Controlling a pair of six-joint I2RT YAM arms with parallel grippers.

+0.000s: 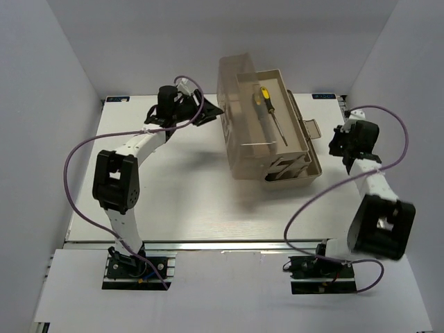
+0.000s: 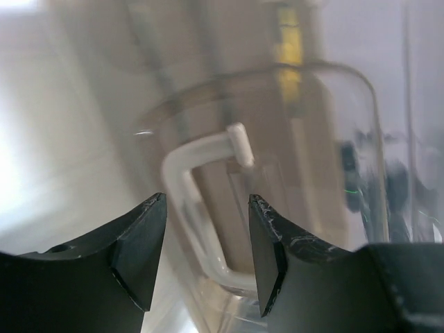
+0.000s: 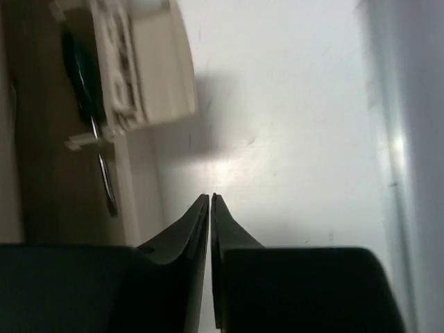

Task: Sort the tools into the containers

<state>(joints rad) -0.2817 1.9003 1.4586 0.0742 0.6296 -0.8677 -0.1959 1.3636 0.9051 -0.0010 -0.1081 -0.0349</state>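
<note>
The beige toolbox (image 1: 313,168) stands mid-table with its smoky lid (image 1: 232,83) raised on the left. A tray (image 1: 276,148) rests on top and holds a tool with a yellow-and-black handle (image 1: 263,98). My left gripper (image 1: 211,111) is at the lid's outer face, open (image 2: 207,201). The lid's white handle (image 2: 187,173) shows between its fingers; contact is unclear. My right gripper (image 1: 336,144) hangs right of the box, shut and empty (image 3: 210,196). A green-and-black screwdriver (image 3: 82,76) lies in the base compartment (image 3: 139,173).
White walls close in the table on the left, back and right. The toolbox latch (image 1: 309,129) juts toward my right arm. Purple cables (image 1: 76,149) loop off both arms.
</note>
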